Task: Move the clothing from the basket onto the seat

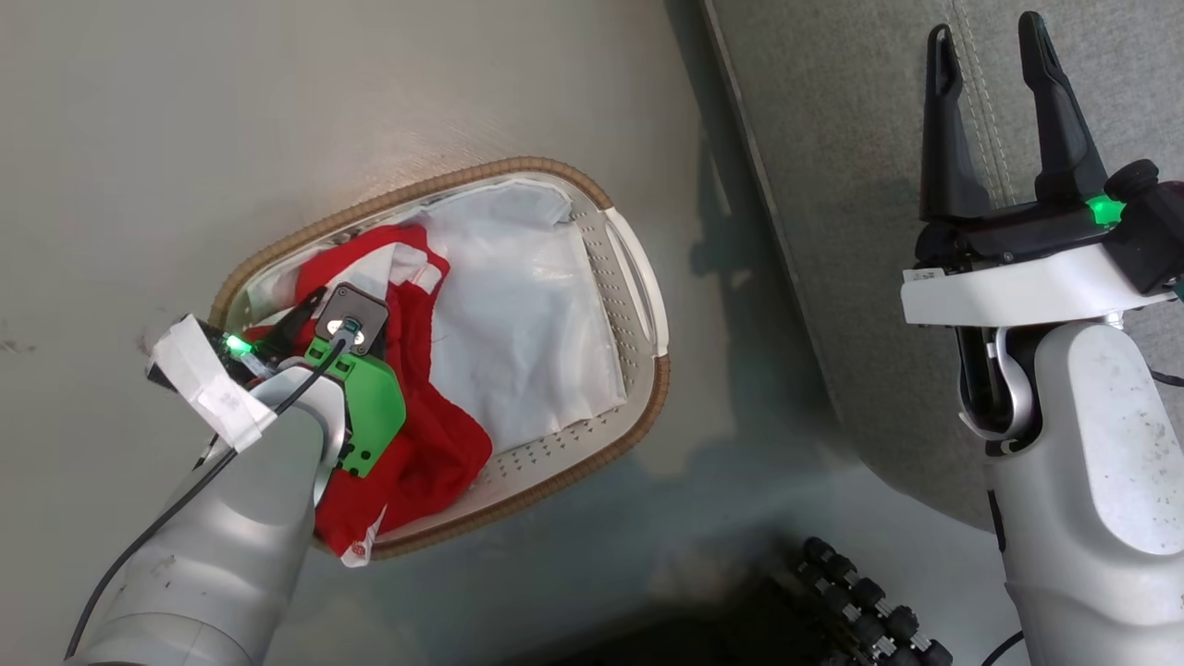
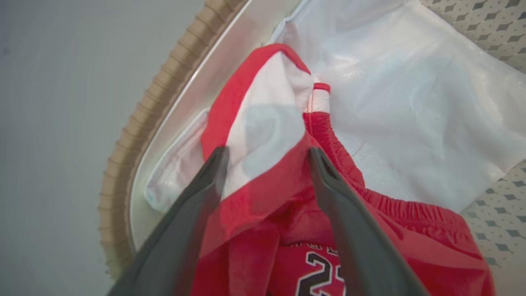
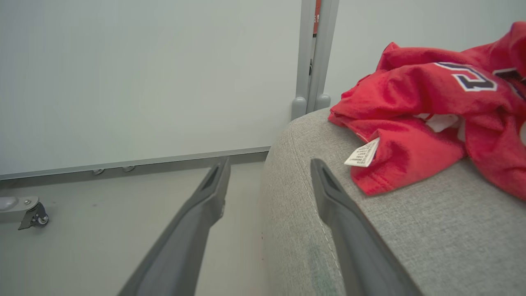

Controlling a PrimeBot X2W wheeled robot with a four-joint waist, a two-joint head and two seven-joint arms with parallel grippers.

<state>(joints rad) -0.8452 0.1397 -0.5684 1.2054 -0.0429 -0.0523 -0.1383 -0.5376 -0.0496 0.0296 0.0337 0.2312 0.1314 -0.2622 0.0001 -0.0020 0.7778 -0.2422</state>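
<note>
The left tool (image 2: 267, 152) is held wide open inside the basket (image 2: 125, 144), its fingers set either side of a fold of the red clothing (image 2: 263, 201); nothing is gripped. A white liner (image 2: 402, 102) is seen beyond. The right tool (image 3: 267, 164) is spread open and empty at the edge of the seat (image 3: 411, 230), where another red garment (image 3: 411, 94) is laid farther on.

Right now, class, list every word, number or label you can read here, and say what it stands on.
"2", then a second digit partly hidden: on the red clothing in the basket.
Letters above it: cut off, unreadable.
One digit, perhaps "3", askew: on the red jersey on the seat.
White tag on that jersey: print too small to read.
</note>
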